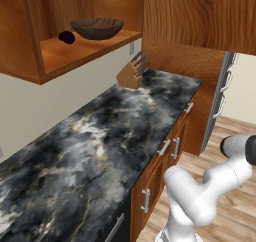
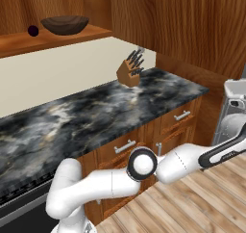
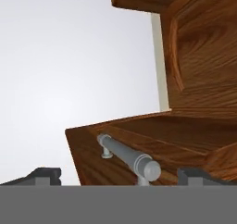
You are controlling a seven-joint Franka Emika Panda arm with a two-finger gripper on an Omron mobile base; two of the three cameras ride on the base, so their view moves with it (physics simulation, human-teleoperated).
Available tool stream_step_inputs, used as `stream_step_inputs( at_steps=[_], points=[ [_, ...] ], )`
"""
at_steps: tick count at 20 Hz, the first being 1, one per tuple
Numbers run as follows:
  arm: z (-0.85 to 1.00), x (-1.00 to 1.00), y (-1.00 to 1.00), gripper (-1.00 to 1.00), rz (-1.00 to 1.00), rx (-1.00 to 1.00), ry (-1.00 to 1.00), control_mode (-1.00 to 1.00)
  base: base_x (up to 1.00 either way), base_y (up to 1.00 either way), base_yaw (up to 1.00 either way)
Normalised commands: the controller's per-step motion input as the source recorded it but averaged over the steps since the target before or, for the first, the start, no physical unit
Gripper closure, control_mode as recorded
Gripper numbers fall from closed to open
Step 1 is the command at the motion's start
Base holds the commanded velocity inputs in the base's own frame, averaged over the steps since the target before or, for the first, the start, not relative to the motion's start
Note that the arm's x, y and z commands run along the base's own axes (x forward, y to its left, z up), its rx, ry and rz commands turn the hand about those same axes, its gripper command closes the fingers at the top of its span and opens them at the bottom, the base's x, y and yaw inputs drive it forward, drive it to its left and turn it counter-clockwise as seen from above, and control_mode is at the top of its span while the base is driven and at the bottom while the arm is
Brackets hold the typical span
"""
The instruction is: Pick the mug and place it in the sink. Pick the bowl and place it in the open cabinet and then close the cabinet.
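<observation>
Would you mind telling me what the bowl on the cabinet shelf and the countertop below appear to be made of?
The bowl looks like dark-brown wood with a smooth, fairly matte finish; faint grain bands run around its side. The countertop looks like polished black marble or similar stone, judging by its white and tan veining and soft sheen.

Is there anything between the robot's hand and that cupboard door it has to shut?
Nothing visible. In the hand view the open end effector faces the cabinet door's silver bar handle directly, with clear space between. The bowl already sits on the cabinet shelf.
</observation>
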Motion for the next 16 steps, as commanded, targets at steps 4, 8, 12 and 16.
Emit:
stream_step_inputs(
  at_steps=[4, 8, 12, 16],
  points=[
    [0.0, -0.14, -0.06, -1.0, 0.15, 0.0, -0.23, -1.0, 0.0, 0.0, 0.0],
    [0.0, -0.13, -0.01, -1.0, 0.15, -0.04, -0.27, -1.0, 0.0, 0.0, 0.0],
    [0.0, -0.24, 0.0, -1.0, 0.13, -0.1, -0.3, -1.0, 0.0, 0.0, 0.0],
    [0.0, -0.38, 0.0, -1.0, 0.11, -0.14, -0.35, -1.0, 0.0, 0.0, 0.0]
  ],
)
